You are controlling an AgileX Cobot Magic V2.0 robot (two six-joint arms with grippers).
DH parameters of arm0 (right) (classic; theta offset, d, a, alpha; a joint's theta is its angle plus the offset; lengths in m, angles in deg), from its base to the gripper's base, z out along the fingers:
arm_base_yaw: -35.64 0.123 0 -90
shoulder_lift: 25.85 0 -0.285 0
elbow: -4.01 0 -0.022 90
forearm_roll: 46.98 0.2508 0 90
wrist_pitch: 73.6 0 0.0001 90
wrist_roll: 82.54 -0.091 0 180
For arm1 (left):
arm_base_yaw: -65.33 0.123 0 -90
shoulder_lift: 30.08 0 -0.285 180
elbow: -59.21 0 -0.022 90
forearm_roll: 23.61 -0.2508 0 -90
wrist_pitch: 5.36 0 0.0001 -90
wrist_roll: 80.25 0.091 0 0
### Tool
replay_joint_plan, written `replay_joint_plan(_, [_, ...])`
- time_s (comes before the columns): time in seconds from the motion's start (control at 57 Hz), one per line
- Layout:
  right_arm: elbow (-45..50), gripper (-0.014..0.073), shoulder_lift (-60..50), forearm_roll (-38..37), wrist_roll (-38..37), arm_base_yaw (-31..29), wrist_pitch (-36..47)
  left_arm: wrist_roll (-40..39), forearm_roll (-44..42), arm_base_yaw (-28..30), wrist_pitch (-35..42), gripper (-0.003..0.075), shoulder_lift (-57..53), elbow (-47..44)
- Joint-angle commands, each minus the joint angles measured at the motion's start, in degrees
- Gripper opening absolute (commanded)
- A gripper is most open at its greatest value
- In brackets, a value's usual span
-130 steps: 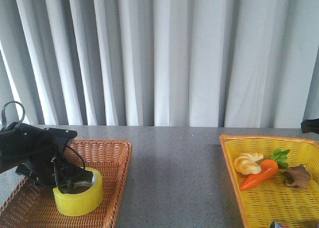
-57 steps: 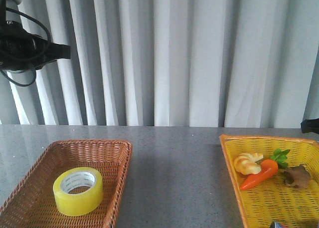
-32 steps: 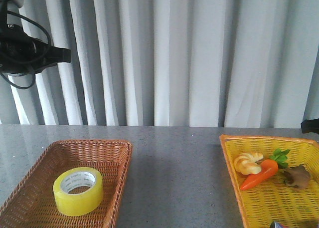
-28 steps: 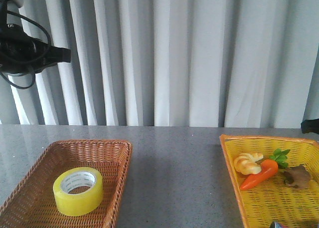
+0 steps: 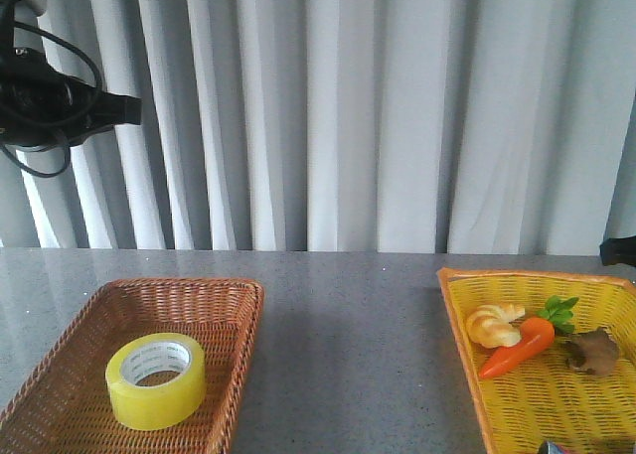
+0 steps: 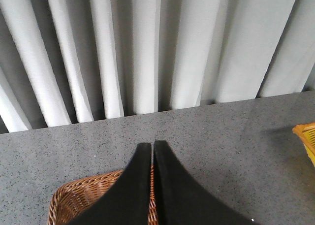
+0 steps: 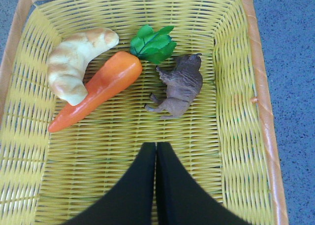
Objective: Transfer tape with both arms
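Only a black stub of the right arm (image 5: pixel 618 249) shows at the edge of the front view, and a small object at the bottom rim of the yellow woven plastic basket (image 5: pixel 467 355) is cut off and cannot be identified. The left arm's black gripper (image 6: pixel 151 147) hangs high in front of the white pleated curtain (image 5: pixel 378 106), its jaws pressed together with nothing between them. Below and just behind their tips lies the brown wicker tray (image 6: pixel 78 198); inside it the wide roll of translucent yellow packing tape (image 5: pixel 156 380) sits flat, core upward. The right gripper (image 7: pixel 156 147), jaws likewise closed on nothing, hovers over the yellow basket; beyond its tips lie an orange toy carrot with green leaves (image 7: pixel 98 87), a pale toy croissant (image 7: pixel 74 62) touching the carrot, and a small brown animal figure (image 7: pixel 179 89).
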Motion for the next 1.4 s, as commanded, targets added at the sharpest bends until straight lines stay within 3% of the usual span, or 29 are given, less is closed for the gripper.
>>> replay_joint_plan(0.0, [-1.3, -0.0007, -2.4, -0.2, 0.6, -0.2, 2.5, -0.1, 0.6, 0.1, 3.4, -0.0007, -2.2, 1.3])
replay_joint_plan(0.193, [-1.3, -0.0007, -2.4, -0.2, 0.6, -0.2, 2.6, 0.1, 0.0, 0.1, 1.7, -0.0006, -3.7, 0.6])
replay_joint_plan(0.316, [-1.3, -0.0007, -2.4, -0.2, 0.6, -0.2, 2.6, 2.3, -1.3, 0.1, 3.9, -0.0006, -11.7, -7.7])
replay_joint_plan(0.632, [-1.3, -0.0007, -2.4, -0.2, 0.6, -0.2, 2.6, 2.3, -4.2, 0.1, 31.1, -0.0006, -43.3, -54.6])
replay_joint_plan(0.79, [-1.3, -0.0007, -2.4, -0.2, 0.6, -0.2, 2.6, 2.3, -4.2, 0.1, 36.5, -0.0006, -59.2, -75.6])
replay_joint_plan(0.913, [-1.3, -0.0007, -2.4, -0.2, 0.6, -0.2, 2.6, 2.3, -4.2, 0.4, 37.7, -0.0006, -70.0, -86.9])
replay_joint_plan(1.264, [-1.3, -0.0007, -2.4, -0.2, 0.6, -0.2, 2.6, -0.9, -4.2, 7.3, 40.5, -0.0006, -88.0, -104.7])
replay_joint_plan(1.387, [-1.3, -0.0007, -2.4, -0.2, 0.6, -0.2, 2.6, -1.3, -4.9, 8.3, 38.9, -0.0006, -90.8, -105.3])
